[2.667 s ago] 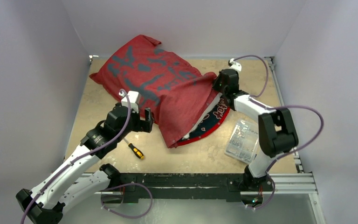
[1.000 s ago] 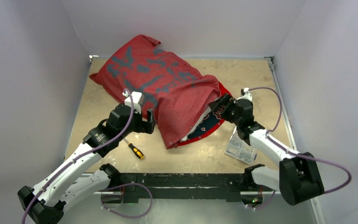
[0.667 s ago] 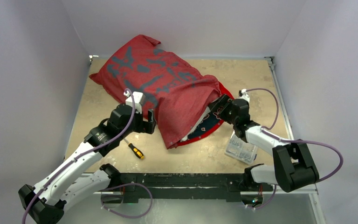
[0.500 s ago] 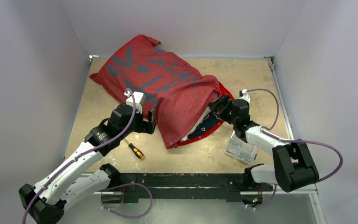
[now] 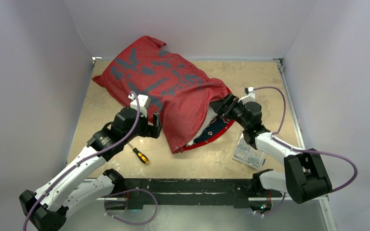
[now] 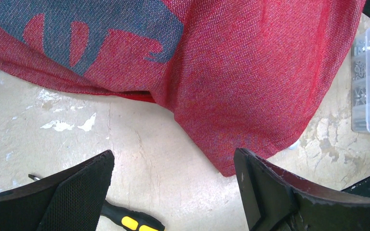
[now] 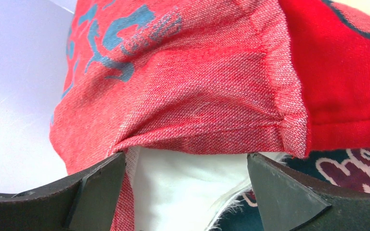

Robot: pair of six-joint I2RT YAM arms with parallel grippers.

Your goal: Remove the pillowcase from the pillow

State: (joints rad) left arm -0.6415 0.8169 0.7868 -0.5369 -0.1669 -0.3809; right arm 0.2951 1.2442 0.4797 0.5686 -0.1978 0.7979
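White walls [image 5: 29, 72] are enclosing a scuffed beige tabletop [image 5: 96, 120]. The red pillowcase [image 5: 164, 86] is lying across its far-left part, covering the white pillow [image 7: 183, 192]. The left end effector [image 6: 173, 161] is gaping wide over the pillowcase's near corner and the right end effector [image 7: 185, 163] at its open hem, both holding nothing.

We see a yellow-and-black screwdriver [image 5: 140, 156] on the beige table [image 5: 96, 115]. A clear compartment box [image 5: 244, 153] lies well apart from it

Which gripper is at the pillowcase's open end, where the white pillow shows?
The right gripper: its wrist view shows the pillow under the pillowcase hem; the left gripper faces closed cloth.
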